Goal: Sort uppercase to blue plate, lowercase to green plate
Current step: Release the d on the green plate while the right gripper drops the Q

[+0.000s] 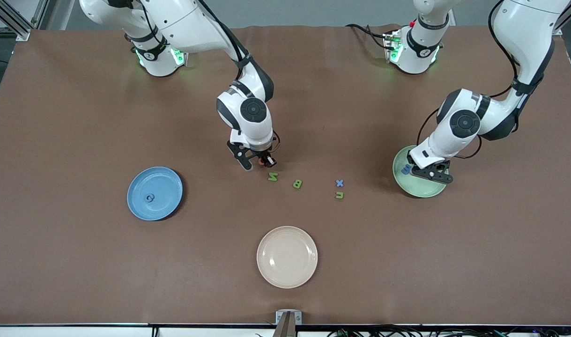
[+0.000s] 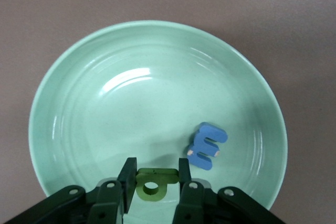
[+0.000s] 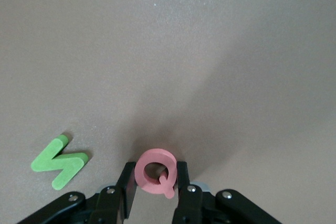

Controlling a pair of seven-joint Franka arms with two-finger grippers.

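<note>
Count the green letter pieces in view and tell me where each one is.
4. The green N and green B lie on the table near the right gripper; the green n lies just nearer the camera than the blue x; the green looped letter is in the left gripper, over the green plate.

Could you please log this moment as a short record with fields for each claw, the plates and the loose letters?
left claw: over the green plate, shut on the green looped letter
right claw: low over the table, shut on the pink Q, beside the green N
green plate contents: blue m
blue plate contents: blue G
cream plate: no letters
loose on table: green N, green B, blue x, green n
</note>
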